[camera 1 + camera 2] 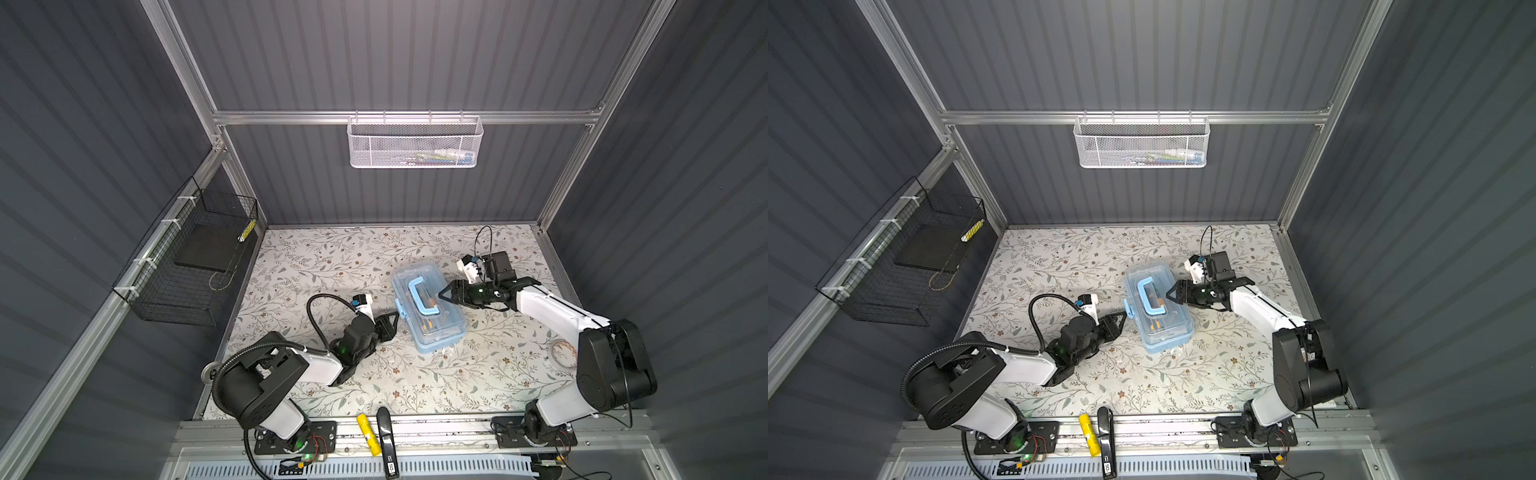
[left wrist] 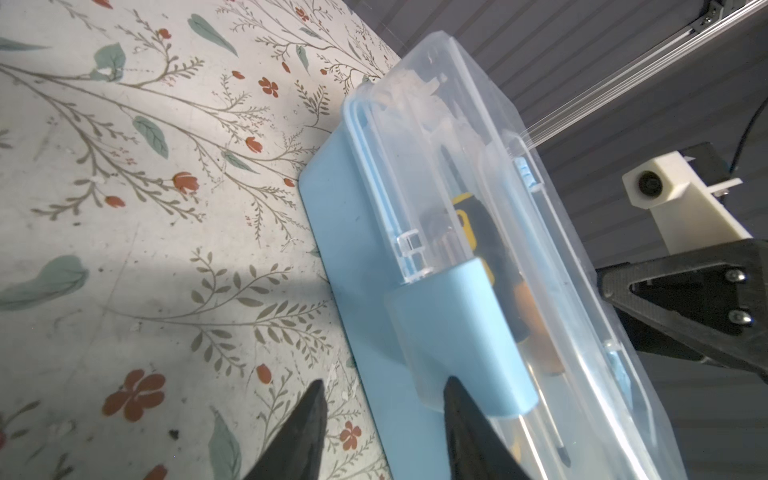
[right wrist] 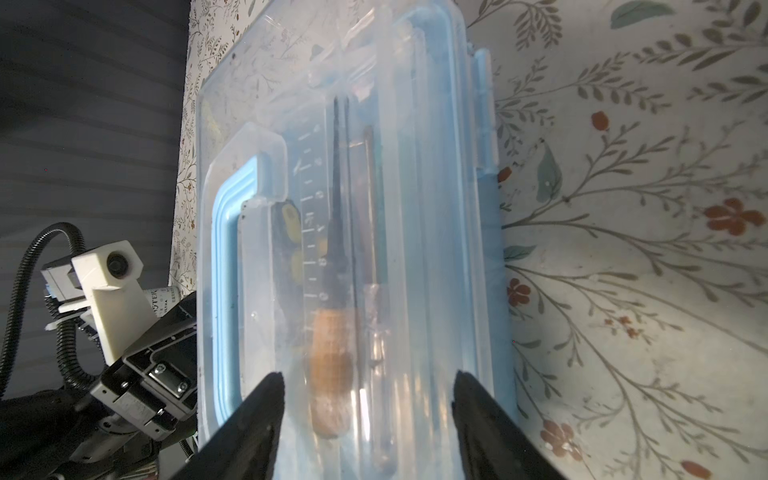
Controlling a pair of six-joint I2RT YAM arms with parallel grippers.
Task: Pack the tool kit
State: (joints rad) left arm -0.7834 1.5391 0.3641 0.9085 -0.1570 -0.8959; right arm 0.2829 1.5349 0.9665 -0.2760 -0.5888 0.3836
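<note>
Both top views show one tool case (image 1: 434, 330) on the floral-print desk (image 1: 316, 266), about midway between its front and rear edges and a little nearer the right edge, with the lid down. It is a rounded rectangular box with a pale blue plastic base, a clear glossy lid and one blue C-shaped handle (image 3: 226, 291) lying flat.

Two claws flank it. On one side the left claw (image 2: 382, 386) has its two black pointed fingers parted with nothing clamped, one tip just beside the single blue latch (image 2: 457, 332). Opposite, the right claw (image 3: 368, 382) is spread wide over the lid and grasps nothing; contact cannot be judged.

The wrist views reveal the contents more clearly: one screwdriver (image 3: 332, 365) with a ribbed orange grip and one yellow-black knife (image 2: 469, 232). Only the top views show one white mesh basket (image 1: 411, 145) and one black wire basket (image 1: 187, 266), both on the walls.
</note>
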